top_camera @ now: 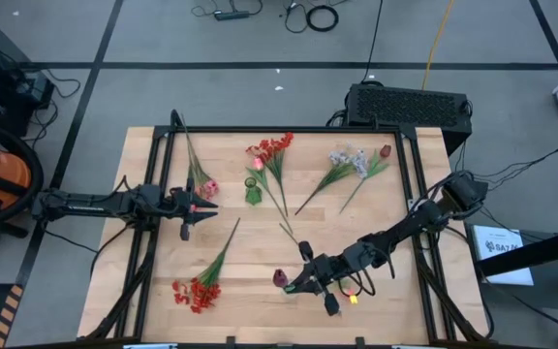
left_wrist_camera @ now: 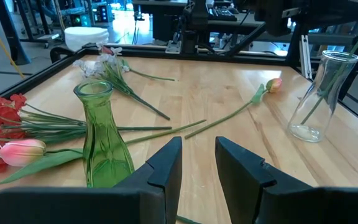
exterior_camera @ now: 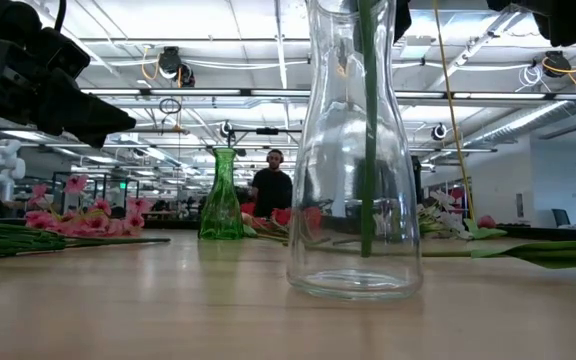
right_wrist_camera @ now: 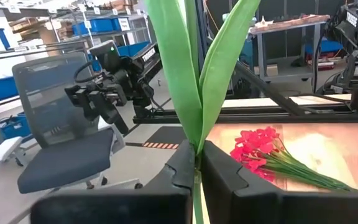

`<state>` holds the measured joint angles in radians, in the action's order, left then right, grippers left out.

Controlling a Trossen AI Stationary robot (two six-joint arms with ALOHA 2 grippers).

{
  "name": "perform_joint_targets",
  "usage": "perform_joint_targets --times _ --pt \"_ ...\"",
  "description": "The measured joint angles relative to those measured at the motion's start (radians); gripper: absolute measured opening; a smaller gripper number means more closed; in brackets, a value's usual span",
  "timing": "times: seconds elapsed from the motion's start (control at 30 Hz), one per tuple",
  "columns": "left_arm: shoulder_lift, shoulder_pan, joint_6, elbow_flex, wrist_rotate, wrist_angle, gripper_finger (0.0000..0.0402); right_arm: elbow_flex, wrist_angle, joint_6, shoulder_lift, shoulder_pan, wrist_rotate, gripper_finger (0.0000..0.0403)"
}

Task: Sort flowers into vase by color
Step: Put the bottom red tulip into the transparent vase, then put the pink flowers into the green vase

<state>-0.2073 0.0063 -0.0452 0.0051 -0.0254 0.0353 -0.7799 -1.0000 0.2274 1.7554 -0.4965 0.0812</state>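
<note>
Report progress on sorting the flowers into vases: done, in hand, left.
Done: nothing fully released; the green vase looks empty. In hand: the right gripper, shut on the maroon tulip, holds its stem inside the clear vase. The left gripper waits open by the pink blossoms. Left: the red clusters, a second red bunch, the pale sprigs and pink blossoms on the table.

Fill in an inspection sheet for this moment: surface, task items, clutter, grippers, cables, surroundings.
Surface: light wooden table.
Task items: clear glass vase with a green stem inside; green glass vase; loose artificial flowers lie around.
Clutter: nothing seen.
Grippers: right gripper shut on green-leaved flower stem above the clear vase; left gripper open, empty, facing the green vase.
Cables: loose on floor beyond table.
Surroundings: person beyond table; office chair.
</note>
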Motion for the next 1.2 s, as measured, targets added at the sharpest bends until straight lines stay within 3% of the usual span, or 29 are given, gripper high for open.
perform_joint_targets --times 0.27,0.77,1.0,1.2 --pt "0.0 0.0 0.0 0.0 0.0 0.0 0.0105 0.0 0.044 0.0 0.0 0.011 0.098 0.0044" --pt "0.0 0.0 0.0 0.0 0.0 0.0 0.0105 0.0 0.086 -0.005 -0.034 0.013 0.102 0.0165" --pt "0.0 0.0 0.0 0.0 0.0 0.0 0.0105 0.0 0.355 -0.094 -0.209 0.04 0.108 0.0209" --pt "0.0 0.0 0.0 0.0 0.0 0.0 0.0105 0.0 0.667 -0.065 -0.408 0.065 0.107 0.0218"
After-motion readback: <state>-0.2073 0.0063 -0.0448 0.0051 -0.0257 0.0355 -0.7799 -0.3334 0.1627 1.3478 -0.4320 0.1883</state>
